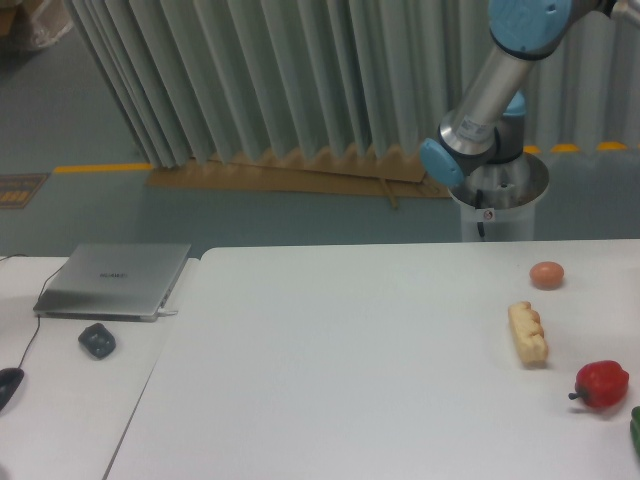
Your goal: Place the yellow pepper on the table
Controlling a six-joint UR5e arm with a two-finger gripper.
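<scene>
The yellow pepper is not in view. The large white table [350,370] fills the lower right of the camera view. On it lie a red pepper [601,384] with a dark stem, a pale corn-like piece [527,333] and a small orange-brown egg-like ball [547,274]. Only the arm's silver and blue links [490,90] show at the top right, reaching up out of the frame. The gripper itself is out of view.
A green thing [635,428] peeks in at the right edge. The adjoining white desk [60,380] on the left bears a grey laptop [113,280], a dark small object [96,341] and a mouse [6,385]. Pleated curtains hang behind.
</scene>
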